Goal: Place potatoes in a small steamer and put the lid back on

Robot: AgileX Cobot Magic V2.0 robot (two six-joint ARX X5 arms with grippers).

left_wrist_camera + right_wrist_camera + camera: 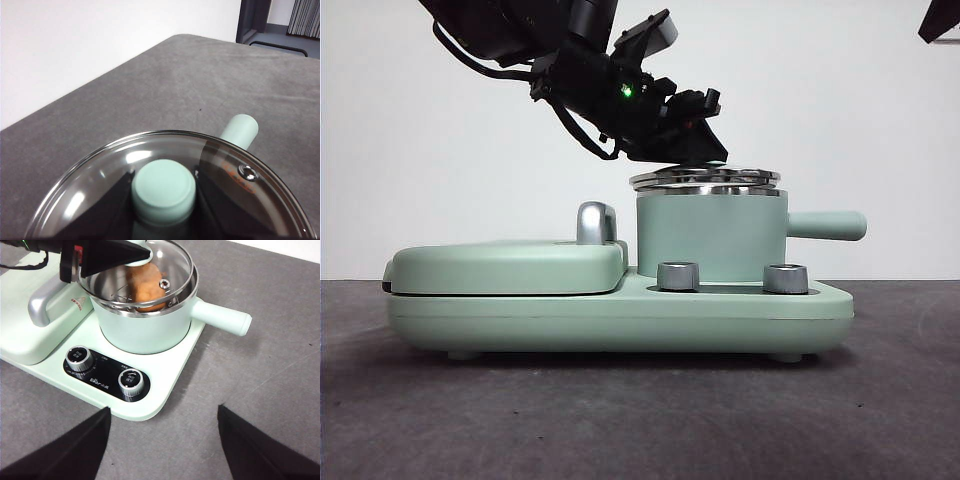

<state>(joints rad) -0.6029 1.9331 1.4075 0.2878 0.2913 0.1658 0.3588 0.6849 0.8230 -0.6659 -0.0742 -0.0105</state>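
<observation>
Clamped on the green knob (163,188) of the glass lid (225,170), the left gripper (163,192) holds that lid just over the small steamer (710,235), one jaw on either side of the knob. From the front, the lid sits slightly tilted on or barely above the pot's steel rim; whether it is fully seated cannot be told. The pot stands on the right half of a mint-green cooker base (620,315), beside a flat griddle cover (505,265) with a chrome handle (595,222), on a grey table (640,420). Through the glass in the right wrist view, the orange-brown potato (146,285) already lies inside the pot. The right gripper (162,440) waits open above the table, off the cooker's front corner, near two control dials (80,358).

The likely risk is a crooked seat: if the jaws let go while the lid is tilted, its rim could catch on the pot's edge and slide off. A bulky potato may also prop the lid up. Pulling away sideways could drag the light pot by its lid.
</observation>
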